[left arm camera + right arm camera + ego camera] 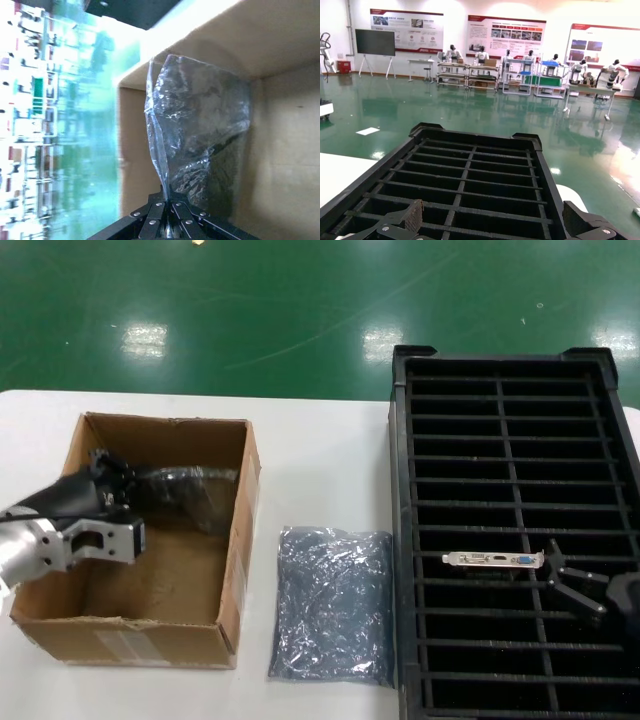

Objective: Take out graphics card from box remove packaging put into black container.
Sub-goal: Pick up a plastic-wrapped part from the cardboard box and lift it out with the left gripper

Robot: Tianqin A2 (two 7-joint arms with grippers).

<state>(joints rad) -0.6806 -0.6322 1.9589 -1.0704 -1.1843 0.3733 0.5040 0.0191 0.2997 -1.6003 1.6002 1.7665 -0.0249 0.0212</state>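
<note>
left wrist view: left gripper (167, 207) pinches empty clear bag (200, 130) inside box (280, 60); thin-edge grip may slip. right gripper (580, 590) fingers spread, idle over black container (400, 540).

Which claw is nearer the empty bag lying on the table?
Left claw; the right claw is open over the black container, farther from the empty bag. Left claw is inside the box, pinching another empty bag.

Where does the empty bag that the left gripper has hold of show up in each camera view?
Head view: the empty bag lies inside the box, held by the left gripper at the box's left side.
Left wrist view: the empty bag fills the middle, pinched by the left gripper.
Right wrist view: not in it; only the black container and the right gripper.
Shared landmark: the box's brown wall.
</note>
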